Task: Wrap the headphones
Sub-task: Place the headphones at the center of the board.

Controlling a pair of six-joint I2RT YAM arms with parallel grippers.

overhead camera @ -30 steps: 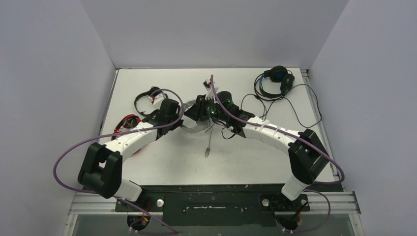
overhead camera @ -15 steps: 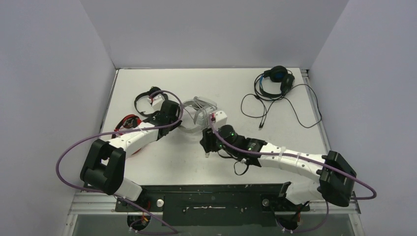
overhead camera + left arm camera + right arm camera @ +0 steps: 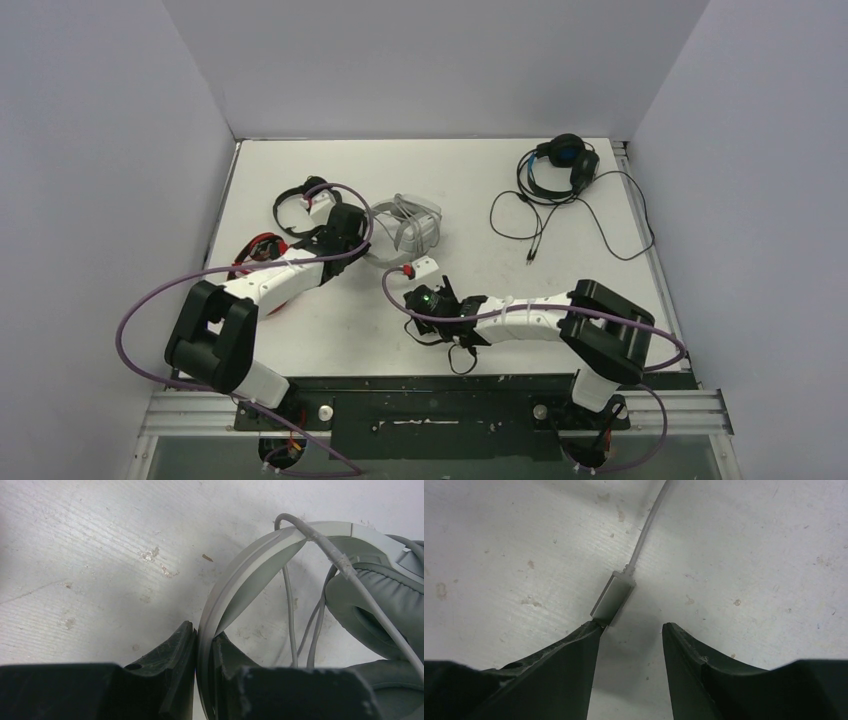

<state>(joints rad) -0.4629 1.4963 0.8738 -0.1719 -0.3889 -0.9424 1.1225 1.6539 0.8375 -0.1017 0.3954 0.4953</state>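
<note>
Pulls the right arm back from mid-desk to the near edge. Leaves the white-grey headset at centre, headband clamped in the left claw. Spreads the right claw apart, plug loose against one finger: probably a regrip for another wrap.

Table far strip passable; cable loops, seemingly flat, obstruct right.
</note>
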